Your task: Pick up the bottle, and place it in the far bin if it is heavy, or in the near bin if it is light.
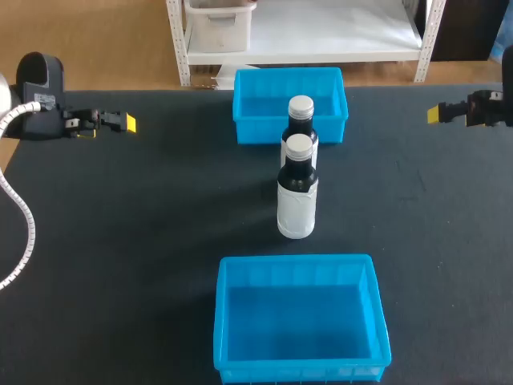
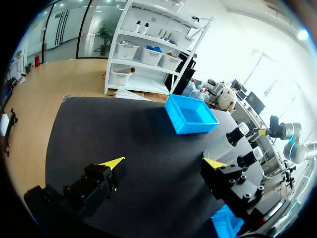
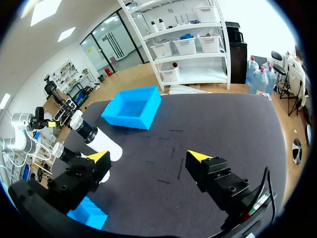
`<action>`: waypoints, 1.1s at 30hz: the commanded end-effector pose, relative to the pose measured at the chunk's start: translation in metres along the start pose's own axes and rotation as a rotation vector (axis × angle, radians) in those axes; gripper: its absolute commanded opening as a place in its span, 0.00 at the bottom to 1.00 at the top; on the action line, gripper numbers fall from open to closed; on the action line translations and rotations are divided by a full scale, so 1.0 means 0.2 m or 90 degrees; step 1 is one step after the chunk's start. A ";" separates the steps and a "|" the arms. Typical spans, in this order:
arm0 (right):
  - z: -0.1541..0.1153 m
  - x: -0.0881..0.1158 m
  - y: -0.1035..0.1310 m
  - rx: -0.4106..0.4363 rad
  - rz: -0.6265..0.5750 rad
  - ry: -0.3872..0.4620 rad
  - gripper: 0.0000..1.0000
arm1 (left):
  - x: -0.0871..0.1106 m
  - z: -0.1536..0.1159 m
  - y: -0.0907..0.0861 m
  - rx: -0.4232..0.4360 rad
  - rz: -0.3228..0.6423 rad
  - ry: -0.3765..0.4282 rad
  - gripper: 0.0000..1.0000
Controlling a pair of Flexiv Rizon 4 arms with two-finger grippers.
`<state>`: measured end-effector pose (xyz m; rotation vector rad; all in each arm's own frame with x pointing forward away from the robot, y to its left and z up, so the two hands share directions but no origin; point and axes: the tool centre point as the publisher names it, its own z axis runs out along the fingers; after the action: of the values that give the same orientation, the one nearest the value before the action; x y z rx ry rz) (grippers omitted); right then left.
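Well, two bottles stand upright in the middle of the table, not one: the near bottle (image 1: pixel 297 200) and, just behind it, the far bottle (image 1: pixel 300 119), both between the far bin (image 1: pixel 250 108) and the near bin (image 1: pixel 240 321) and inside neither. Each has a dark body, a white label around its lower part and a pale screw cap. They look rigid, tall and narrow in the base, so I judge either one tips easily if nudged from the side. The label may be slick, so I would grip across the wide labelled body, below the shoulder, rather than at the thin neck or cap. Weight I cannot read from looks alone; both seem dark up to the neck, and only the lift will tell heavy from light. My left gripper (image 1: pixel 128 123) hangs at the far left of the table, pointing in toward the middle, its yellow-tipped fingers spread wide with nothing between them. My right gripper (image 1: pixel 435 114) mirrors it at the far right, fingers likewise spread and empty. Both are well apart from the bottles.
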<state>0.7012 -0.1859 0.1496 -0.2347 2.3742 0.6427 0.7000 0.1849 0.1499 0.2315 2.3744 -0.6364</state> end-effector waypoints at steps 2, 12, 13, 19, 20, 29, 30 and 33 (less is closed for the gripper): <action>0.00 0.00 0.00 0.003 0.000 -0.001 1.00 | 0.00 0.00 0.00 0.000 0.000 0.000 1.00; 0.00 0.00 0.00 0.003 0.000 -0.001 1.00 | 0.00 0.00 0.00 0.000 0.000 0.000 1.00; 0.00 0.00 0.00 0.003 0.000 -0.001 1.00 | 0.00 0.00 0.00 0.000 0.000 0.000 1.00; 0.00 0.00 -0.01 -0.042 -0.037 -0.004 1.00 | 0.00 0.00 0.00 0.000 0.000 0.000 1.00; 0.00 -0.01 -0.02 -0.048 -0.063 0.011 1.00 | 0.00 0.00 0.00 0.000 0.000 0.000 1.00; -0.03 -0.03 -0.09 -0.254 -0.320 0.122 1.00 | 0.00 0.00 0.00 0.000 0.000 0.000 1.00; -0.03 -0.03 -0.09 -0.279 -0.343 0.130 1.00 | 0.00 0.00 0.00 0.000 0.000 0.000 1.00; -0.04 -0.02 -0.10 -0.340 -0.407 0.139 1.00 | 0.00 0.00 0.00 0.000 0.000 0.000 1.00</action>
<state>0.7008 -0.1999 0.1498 -0.7027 2.3201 0.5336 0.7000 0.1850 0.1499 0.2314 2.3744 -0.6364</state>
